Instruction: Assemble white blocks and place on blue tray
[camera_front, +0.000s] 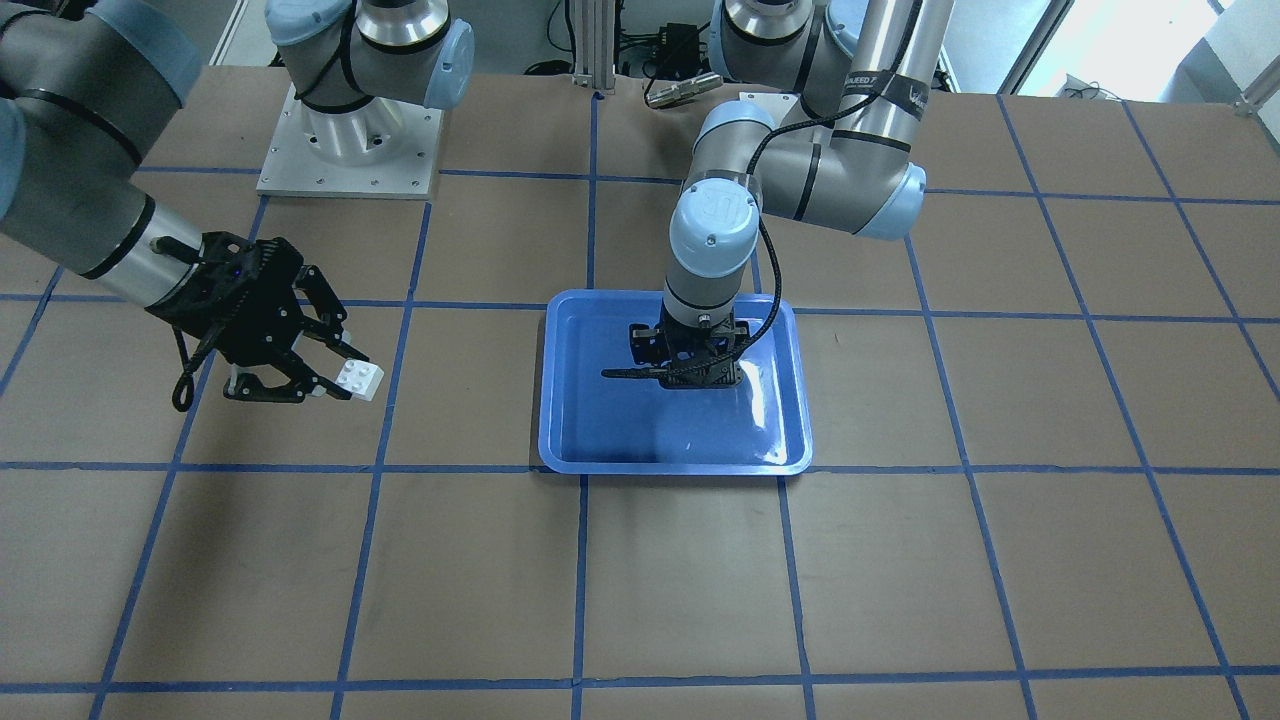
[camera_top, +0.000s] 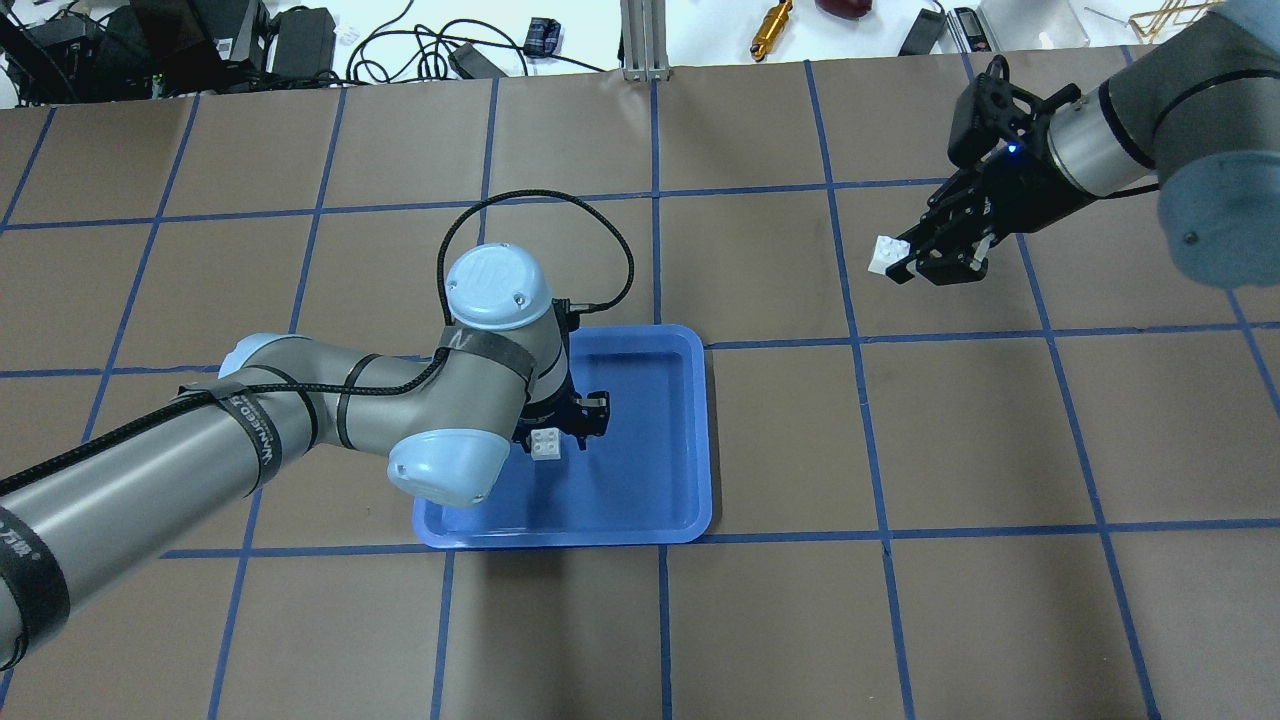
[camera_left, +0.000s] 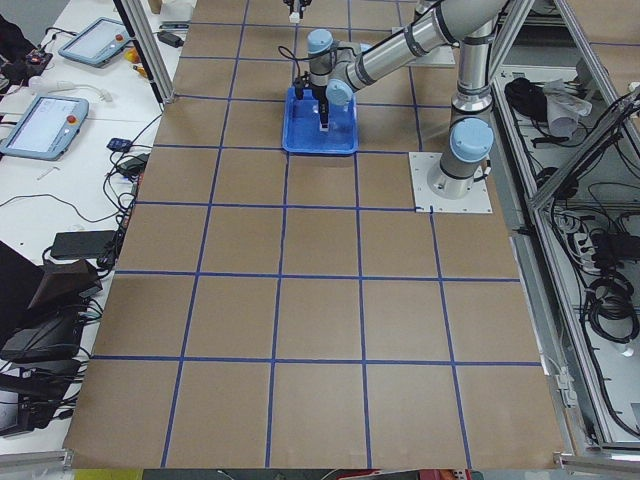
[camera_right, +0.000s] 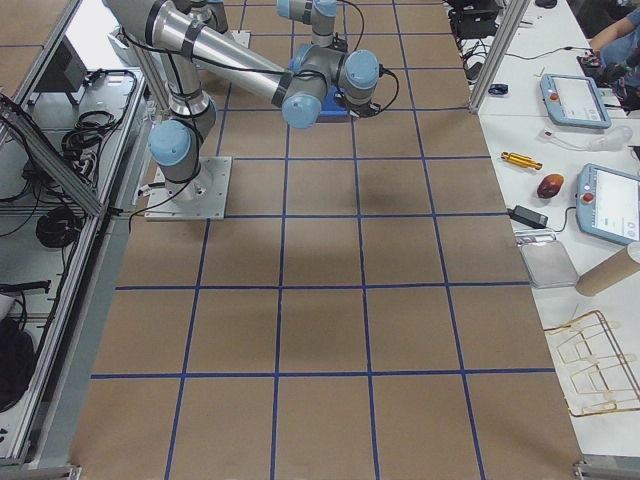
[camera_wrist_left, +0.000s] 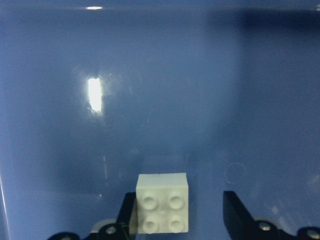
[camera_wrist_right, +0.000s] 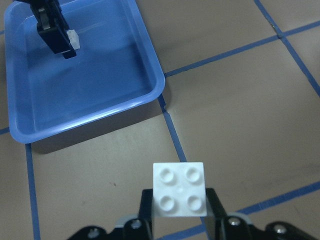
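Observation:
The blue tray (camera_front: 676, 466) lies mid-table (camera_top: 640, 480). My left gripper (camera_top: 562, 434) points straight down into it. In the left wrist view one white block (camera_wrist_left: 162, 210), studs facing the camera, sits against one finger (camera_wrist_left: 126, 215). The other finger (camera_wrist_left: 232, 210) stands apart from it, so the left gripper (camera_wrist_left: 177, 200) is open. I cannot tell whether the block rests on the tray floor. My right gripper (camera_front: 345, 385) hovers above the table away from the tray. It is shut on the second white block (camera_front: 360, 380), which also shows in the overhead view (camera_top: 884, 254) and the right wrist view (camera_wrist_right: 179, 189).
Brown table paper with a blue tape grid (camera_front: 580, 560) lies all around the tray. The right arm's base plate (camera_front: 350, 150) stands at the robot's side. Cables, tools and pendants lie on benches beyond the table edges (camera_top: 770, 25).

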